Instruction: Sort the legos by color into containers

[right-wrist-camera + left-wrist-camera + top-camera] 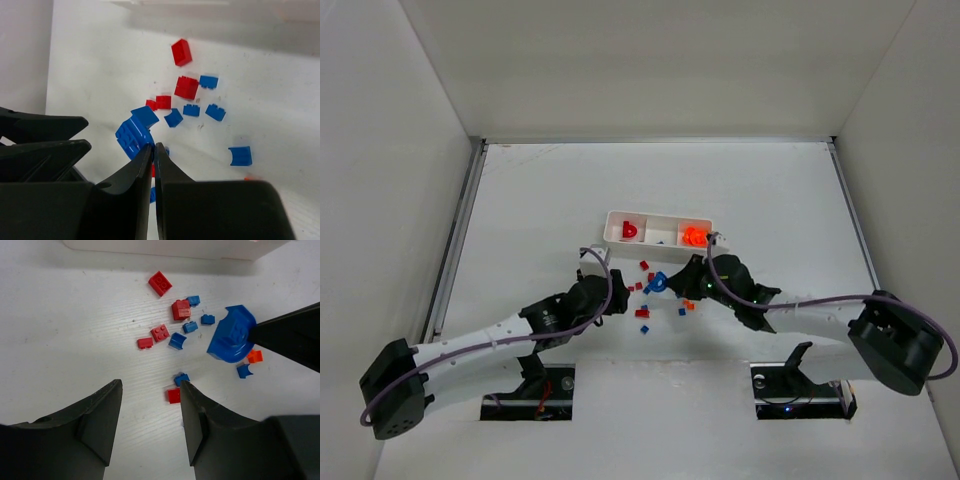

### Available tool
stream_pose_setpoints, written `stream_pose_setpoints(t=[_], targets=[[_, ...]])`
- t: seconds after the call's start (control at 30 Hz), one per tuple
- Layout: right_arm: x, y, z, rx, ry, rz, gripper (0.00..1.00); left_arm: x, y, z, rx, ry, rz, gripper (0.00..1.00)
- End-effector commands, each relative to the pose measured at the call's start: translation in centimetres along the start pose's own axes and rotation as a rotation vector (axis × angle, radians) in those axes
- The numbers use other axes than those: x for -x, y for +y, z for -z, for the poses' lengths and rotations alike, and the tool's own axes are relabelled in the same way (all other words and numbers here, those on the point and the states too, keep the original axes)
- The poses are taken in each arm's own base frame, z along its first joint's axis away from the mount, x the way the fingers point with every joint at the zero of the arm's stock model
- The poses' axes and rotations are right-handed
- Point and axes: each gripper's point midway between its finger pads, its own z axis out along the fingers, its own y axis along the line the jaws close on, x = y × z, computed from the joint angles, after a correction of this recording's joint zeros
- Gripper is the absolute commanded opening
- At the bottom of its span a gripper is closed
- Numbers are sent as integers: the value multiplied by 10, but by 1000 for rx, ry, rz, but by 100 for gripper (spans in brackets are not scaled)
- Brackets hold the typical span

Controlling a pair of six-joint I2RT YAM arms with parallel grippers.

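As the two arms lean in from the bottom of the overhead view, their hands nearly meet over the scatter of legos (647, 295). The pieces lie on the white surface (540, 200), just below the long white tray (660, 226). Plain white walls (380, 150) close the surface in on three sides.

It is crowded where the hands are. The left hand (150, 407) is released, its jaws well apart with nothing between them, and it sits close beside the right hand (153, 148). A small red brick (173, 396) and a small blue piece (181, 378) lie just beside its right finger. An orange brick (255, 356) and a curved blue bit (244, 371) lie just below the large blue rounded piece (231, 335) in the left wrist view. A small blue brick (207, 319) sits at its upper left. Further left is a cluster of reds around a chunkier red brick (181, 309). A lone red brick (160, 283) lies nearest the tray wall at the top of the frame.

The right hand is clenched, fingertips pinching the edge of that large blue rounded piece. The piece is glossy, studded on top and tilted. I cannot tell whether it touches the surface.

In the tray, the left compartment holds a red rounded piece (629, 230) and the right one an orange heap (695, 236). The middle one holds a blue speck (660, 241) too tiny to make out.
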Motion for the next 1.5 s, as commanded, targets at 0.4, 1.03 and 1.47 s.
stream_pose_setpoints(t=[0.4,1.03,1.47], targets=[[132,-5,-34,-121,-240,69,11,-20,-31,6,-111,33,-97,56],[141,-3,-33,-131,-253,98,42,-50,-58,-20,-112,89,-276,59],[111,-4,2,-126,-241,116,52,-58,-46,-35,-22,115,-346,51]])
